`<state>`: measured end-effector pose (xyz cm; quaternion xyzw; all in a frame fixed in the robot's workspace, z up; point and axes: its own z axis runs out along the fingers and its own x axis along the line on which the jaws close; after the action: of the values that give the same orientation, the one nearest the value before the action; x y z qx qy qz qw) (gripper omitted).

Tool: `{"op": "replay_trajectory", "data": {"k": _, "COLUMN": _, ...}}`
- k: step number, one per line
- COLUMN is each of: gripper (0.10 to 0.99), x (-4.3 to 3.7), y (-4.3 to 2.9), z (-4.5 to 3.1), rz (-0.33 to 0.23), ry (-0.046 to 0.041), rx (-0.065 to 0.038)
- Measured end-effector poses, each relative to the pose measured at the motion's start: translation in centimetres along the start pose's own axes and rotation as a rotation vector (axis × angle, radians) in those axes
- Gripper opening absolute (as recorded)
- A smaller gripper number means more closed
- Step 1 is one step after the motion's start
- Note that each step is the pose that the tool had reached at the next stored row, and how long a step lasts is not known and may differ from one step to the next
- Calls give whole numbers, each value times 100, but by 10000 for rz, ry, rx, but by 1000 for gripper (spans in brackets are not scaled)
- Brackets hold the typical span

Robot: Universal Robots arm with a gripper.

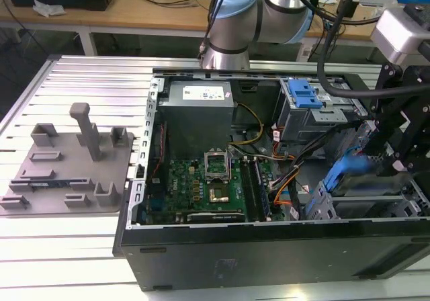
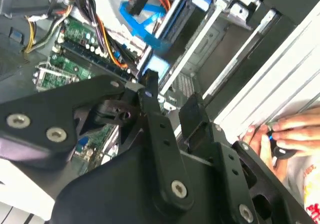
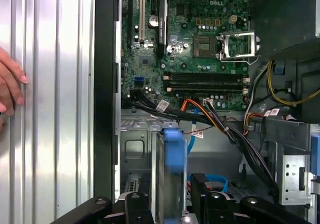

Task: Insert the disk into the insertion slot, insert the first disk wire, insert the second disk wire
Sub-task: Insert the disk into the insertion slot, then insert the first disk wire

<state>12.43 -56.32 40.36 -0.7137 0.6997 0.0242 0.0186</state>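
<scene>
readable text: "DELL" on the motherboard | power-supply box – white label, print not legible | black cables, first wrist view – small white tags, print not legible

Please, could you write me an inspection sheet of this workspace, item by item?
surface: ribbed metal table; an open computer case lies on it.
job's things: the disk, in its blue carrier, stands edge-on at the insertion slot; how deep it sits cannot be told.
clutter: grey fixture plate beside the case, at the exterior view's left.
grippers: the gripper is inside the case, close to the disk.
cables: a black bundle with orange wires runs between the motherboard and the slot; a blue cable hangs near the disk.
surroundings: a person's hand rests on the table; a wooden bench stands behind.
</scene>
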Motion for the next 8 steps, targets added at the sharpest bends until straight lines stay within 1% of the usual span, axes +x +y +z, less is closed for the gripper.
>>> {"op": "replay_trajectory", "data": {"k": 8, "gripper": 447, "x": 0, "y": -4, "z": -2, "rz": 1, "ry": 2, "rx": 0}}
